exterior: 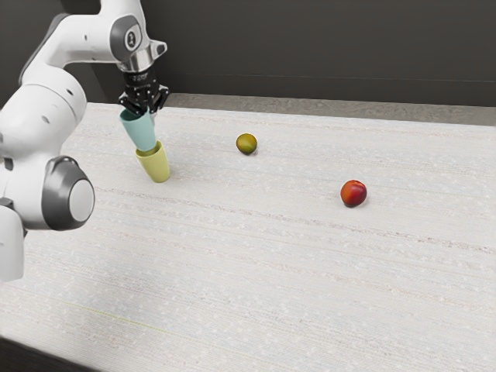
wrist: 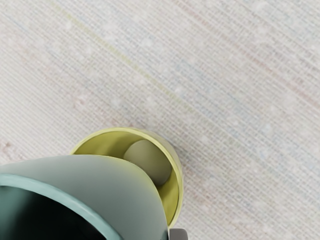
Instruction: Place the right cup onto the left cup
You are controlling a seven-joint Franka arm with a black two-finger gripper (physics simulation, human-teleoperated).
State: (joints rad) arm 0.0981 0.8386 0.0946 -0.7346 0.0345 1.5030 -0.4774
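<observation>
My gripper (exterior: 144, 107) is shut on the teal cup (exterior: 139, 130) near its rim, holding it off the table with a slight tilt. Just below it stands the yellow cup (exterior: 156, 164), whose opening is partly hidden by the teal cup's lower end. In the wrist view the teal cup (wrist: 117, 187) covers part of the yellow cup (wrist: 174, 200), and some of the yellow cup's inside and bottom shows beside it. Whether the two cups touch, I cannot tell.
A yellow-green fruit (exterior: 246, 143) lies on the pale table (exterior: 256, 271), toward the exterior view's right from the cups. Farther that way is a red fruit (exterior: 353, 194). A dark wall (exterior: 325, 50) rises beyond the table's far edge.
</observation>
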